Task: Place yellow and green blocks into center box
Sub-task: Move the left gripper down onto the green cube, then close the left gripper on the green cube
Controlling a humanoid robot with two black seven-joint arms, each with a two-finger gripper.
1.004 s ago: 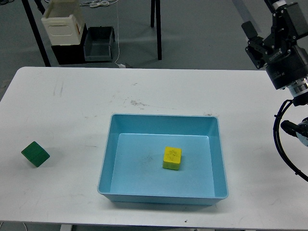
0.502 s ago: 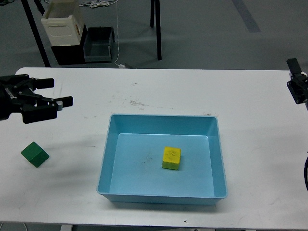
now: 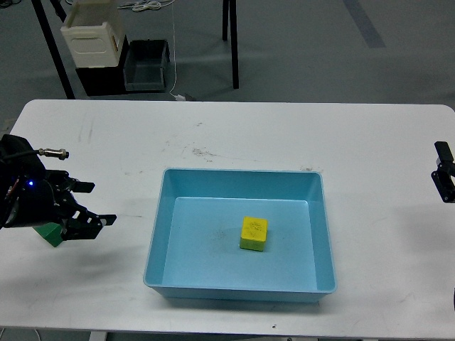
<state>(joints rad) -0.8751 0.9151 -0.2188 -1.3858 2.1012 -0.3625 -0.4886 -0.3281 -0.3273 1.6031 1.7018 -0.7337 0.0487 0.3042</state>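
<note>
Yellow cube (image 3: 254, 233) in smooth blue rectangular box (image 3: 323, 213)

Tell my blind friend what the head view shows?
A yellow block sits inside a blue box on a white table. At left, the left gripper, open, hangs over a mostly hidden green block.

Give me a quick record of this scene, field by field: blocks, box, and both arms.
yellow block: inside the blue box, on its floor
green block: on the white table, left of the box, mostly hidden
left gripper: jaws open, above the green block
right gripper: at the right edge, state unclear
remaining: green block
</note>
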